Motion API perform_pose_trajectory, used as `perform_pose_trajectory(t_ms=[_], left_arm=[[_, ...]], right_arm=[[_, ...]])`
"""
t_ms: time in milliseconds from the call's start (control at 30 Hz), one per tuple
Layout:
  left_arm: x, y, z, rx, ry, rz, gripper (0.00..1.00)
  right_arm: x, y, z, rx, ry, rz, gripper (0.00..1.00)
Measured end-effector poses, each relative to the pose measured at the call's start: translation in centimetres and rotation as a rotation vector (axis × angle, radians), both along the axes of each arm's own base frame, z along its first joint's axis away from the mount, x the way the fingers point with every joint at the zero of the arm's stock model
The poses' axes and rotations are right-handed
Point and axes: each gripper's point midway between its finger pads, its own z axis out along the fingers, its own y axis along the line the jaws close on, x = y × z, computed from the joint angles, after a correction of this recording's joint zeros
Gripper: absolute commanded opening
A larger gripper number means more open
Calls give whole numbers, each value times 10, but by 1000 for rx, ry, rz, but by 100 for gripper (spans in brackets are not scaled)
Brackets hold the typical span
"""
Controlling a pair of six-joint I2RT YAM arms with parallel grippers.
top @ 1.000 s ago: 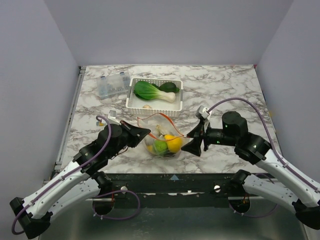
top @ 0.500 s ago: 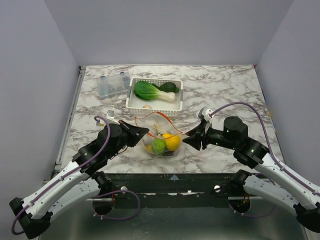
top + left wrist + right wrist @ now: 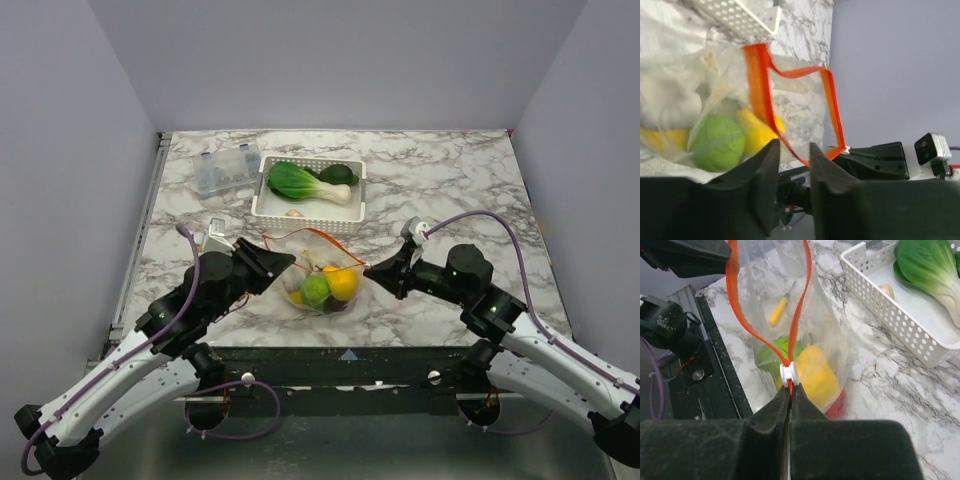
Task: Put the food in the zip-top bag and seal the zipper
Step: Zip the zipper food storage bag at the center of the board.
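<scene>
The zip-top bag [image 3: 322,272] is standing at the near middle of the counter [image 3: 450,190], between two pincers. Inside it one green ball [image 3: 717,142], at least two yellow pieces [image 3: 815,372] and one red piece [image 3: 837,407] are showing. Its one zipper [image 3: 801,300] is gaping in a loop. The right pincer [image 3: 790,390] is pinching the zipper tight just below one white slider [image 3: 789,374]. The left pincer [image 3: 791,150] is set narrow, opening its fingers at the zipper's near edge. Behind the bag, one white basket [image 3: 360,200] is holding one bok choy [image 3: 300,182] and one dark green piece [image 3: 340,175]. One clear box [image 3: 224,170] is sitting beside it. The counter is grey-veined marble, and plain lavender walls are closing in three sides.
</scene>
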Motion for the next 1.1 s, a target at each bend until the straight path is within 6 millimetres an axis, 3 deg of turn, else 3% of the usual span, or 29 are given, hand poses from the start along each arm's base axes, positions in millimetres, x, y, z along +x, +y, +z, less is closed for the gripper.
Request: perform_pose_trajectory(t_ms=[167, 233, 367, 433, 533, 633, 733, 867, 1100], left_arm=[[-9, 10, 27, 133, -216, -95, 68], [-14, 8, 56, 195, -338, -167, 70], [-26, -18, 113, 309, -576, -402, 71], [-29, -39, 127, 381, -679, -553, 72], [-34, -72, 121, 493, -786, -784, 73], [-43, -90, 86, 594, -849, -1004, 70], [-52, -95, 59, 650, -919, -1162, 68], [-58, -96, 50, 686, -1035, -1265, 59], [-52, -111, 23, 715, -1097, -1398, 58]], right_arm=[[0, 2, 9, 35, -19, 5, 1], [-1, 3, 11, 43, -20, 14, 1], [-9, 8, 12, 62, 0, 59, 1], [-11, 10, 13, 71, 9, 73, 1], [-13, 13, 14, 81, 21, 88, 1], [-13, 16, 13, 80, 29, 102, 1], [-13, 20, 12, 75, 43, 119, 1], [-14, 26, 9, 64, 64, 150, 1], [-17, 28, 8, 59, 66, 177, 1]])
